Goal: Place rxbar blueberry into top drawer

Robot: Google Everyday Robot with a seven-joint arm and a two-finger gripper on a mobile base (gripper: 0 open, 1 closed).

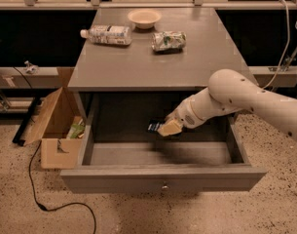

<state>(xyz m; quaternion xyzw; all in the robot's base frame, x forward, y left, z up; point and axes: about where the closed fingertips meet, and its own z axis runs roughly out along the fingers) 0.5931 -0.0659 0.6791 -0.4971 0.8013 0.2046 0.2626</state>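
Observation:
The top drawer [162, 178] is pulled out wide under the grey cabinet top, its plain front with a small round knob facing me. My gripper [166, 127] reaches in from the right, inside the drawer and a little above its floor. It is opening to release the rxbar blueberry [154, 126], a small dark navy bar whose end sticks out to the left of the tan fingers [170, 127]. The rest of the bar is hidden by the fingers.
On the cabinet top [138, 62] lie a clear plastic bottle [106, 34], a pale bowl [144, 18] and a green-and-silver chip bag [168, 40]. An open cardboard box [55, 126] stands on the floor left of the drawer. A black cable [36, 179] runs across the floor.

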